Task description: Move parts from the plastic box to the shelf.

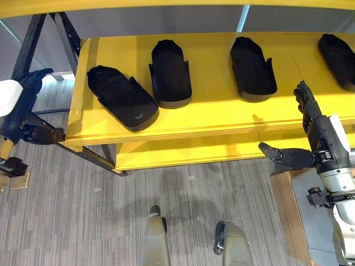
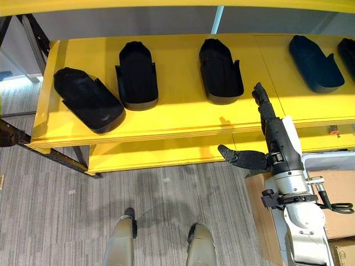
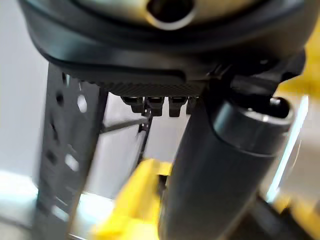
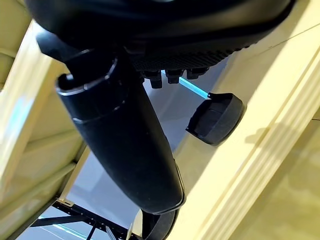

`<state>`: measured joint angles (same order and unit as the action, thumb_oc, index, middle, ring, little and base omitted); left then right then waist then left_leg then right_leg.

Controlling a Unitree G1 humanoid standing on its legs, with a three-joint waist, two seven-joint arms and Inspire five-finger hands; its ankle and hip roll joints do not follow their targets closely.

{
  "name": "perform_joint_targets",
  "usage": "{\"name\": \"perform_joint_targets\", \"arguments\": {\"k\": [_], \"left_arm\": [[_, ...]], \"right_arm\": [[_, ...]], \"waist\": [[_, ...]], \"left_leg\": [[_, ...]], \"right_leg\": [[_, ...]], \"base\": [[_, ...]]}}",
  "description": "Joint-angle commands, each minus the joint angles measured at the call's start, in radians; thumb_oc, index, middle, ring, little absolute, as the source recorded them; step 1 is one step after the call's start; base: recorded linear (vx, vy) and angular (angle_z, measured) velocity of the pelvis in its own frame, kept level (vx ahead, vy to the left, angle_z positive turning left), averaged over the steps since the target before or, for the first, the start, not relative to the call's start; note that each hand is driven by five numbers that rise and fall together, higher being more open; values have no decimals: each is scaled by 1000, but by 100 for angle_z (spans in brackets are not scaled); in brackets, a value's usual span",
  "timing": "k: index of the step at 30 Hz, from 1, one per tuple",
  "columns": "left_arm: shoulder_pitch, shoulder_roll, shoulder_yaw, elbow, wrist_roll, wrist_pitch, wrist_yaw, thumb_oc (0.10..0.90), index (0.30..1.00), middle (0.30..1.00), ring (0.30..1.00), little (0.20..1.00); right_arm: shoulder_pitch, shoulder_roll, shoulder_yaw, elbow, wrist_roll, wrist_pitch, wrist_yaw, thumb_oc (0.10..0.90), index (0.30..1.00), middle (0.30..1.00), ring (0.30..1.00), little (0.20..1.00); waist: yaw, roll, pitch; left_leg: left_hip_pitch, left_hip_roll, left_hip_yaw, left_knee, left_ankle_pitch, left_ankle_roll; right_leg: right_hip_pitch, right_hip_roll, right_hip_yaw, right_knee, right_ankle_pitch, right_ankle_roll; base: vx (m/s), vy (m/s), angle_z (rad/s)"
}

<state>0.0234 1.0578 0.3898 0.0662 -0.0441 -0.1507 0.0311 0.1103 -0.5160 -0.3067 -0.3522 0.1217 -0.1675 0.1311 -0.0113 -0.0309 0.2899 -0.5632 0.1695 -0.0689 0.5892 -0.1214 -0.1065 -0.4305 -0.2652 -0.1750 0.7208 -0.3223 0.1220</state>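
Several black moulded parts lie in a row on the yellow shelf (image 1: 222,119): one skewed at the left end (image 1: 122,97), then two upright ones (image 1: 171,72) (image 1: 252,69), and another at the right (image 2: 313,64). My right hand (image 2: 280,141) hovers at the shelf's front edge, right of the third part. It is open and holds nothing, fingers pointing at the shelf and thumb stretched leftward. In the right wrist view the thumb (image 4: 125,135) crosses in front of one part (image 4: 216,118). My left hand (image 1: 22,102) hangs open off the shelf's left end.
A lower yellow shelf (image 1: 183,152) runs under the top one. The black metal frame (image 1: 33,44) stands at the left end. Brown cardboard boxes (image 2: 333,194) sit at the lower right by my right arm. Grey carpet (image 1: 83,210) lies in front.
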Motion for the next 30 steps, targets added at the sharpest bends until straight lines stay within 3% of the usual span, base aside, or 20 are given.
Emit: {"name": "perform_joint_targets", "arguments": {"k": [1, 3, 6, 14, 24, 30], "left_arm": [[-159, -51, 49, -23, -214, -55, 81, 900, 1000, 1000, 1000, 1000], [-186, -107, 17, -29, -265, -61, 98, 900, 1000, 1000, 1000, 1000], [-225, -158, -37, -14, -297, -59, 105, 900, 1000, 1000, 1000, 1000], [-379, -390, -193, -8, -521, -118, 187, 900, 1000, 1000, 1000, 1000], [-488, -551, -320, -10, -615, -155, 254, 900, 1000, 1000, 1000, 1000], [-547, -571, -337, 19, -644, -180, 301, 900, 1000, 1000, 1000, 1000]], "right_arm": [[-89, -9, -34, -105, 36, -75, -59, 900, 1000, 1000, 1000, 1000], [-97, -11, -19, -95, 29, -69, -68, 900, 1000, 1000, 1000, 1000], [-104, -15, 0, -80, 16, -64, -80, 900, 1000, 1000, 1000, 1000], [-151, -13, 98, -49, 1, -70, -111, 900, 1000, 1000, 1000, 1000], [-181, -13, 175, -43, -8, -86, -141, 900, 1000, 1000, 1000, 1000], [-188, -20, 196, -48, -5, -97, -154, 900, 1000, 1000, 1000, 1000]], "waist": [[-45, 12, -56], [-47, 12, -50], [-54, 9, -53], [-73, -1, -45], [-91, -19, -51], [-101, -27, -55]], "left_leg": [[64, -9, 41, -3, -75, 73], [54, -6, 47, -5, -50, 80], [64, -7, 39, -4, -68, 73], [57, -1, 50, -16, -35, 78], [53, 1, 53, -18, -30, 76], [51, 6, 55, -19, -28, 74]], "right_leg": [[87, 43, 25, -80, 2, -50], [74, 41, 15, -78, 21, -59], [80, 45, 26, -72, 3, -57], [63, 45, 19, -73, 27, -67], [54, 49, 23, -69, 32, -68], [49, 52, 28, -74, 38, -66]], "base": [[0, 0, 0], [-108, 13, -3], [8, -5, -3], [-43, 7, -4], [0, 0, 0], [0, 0, 0]]}}
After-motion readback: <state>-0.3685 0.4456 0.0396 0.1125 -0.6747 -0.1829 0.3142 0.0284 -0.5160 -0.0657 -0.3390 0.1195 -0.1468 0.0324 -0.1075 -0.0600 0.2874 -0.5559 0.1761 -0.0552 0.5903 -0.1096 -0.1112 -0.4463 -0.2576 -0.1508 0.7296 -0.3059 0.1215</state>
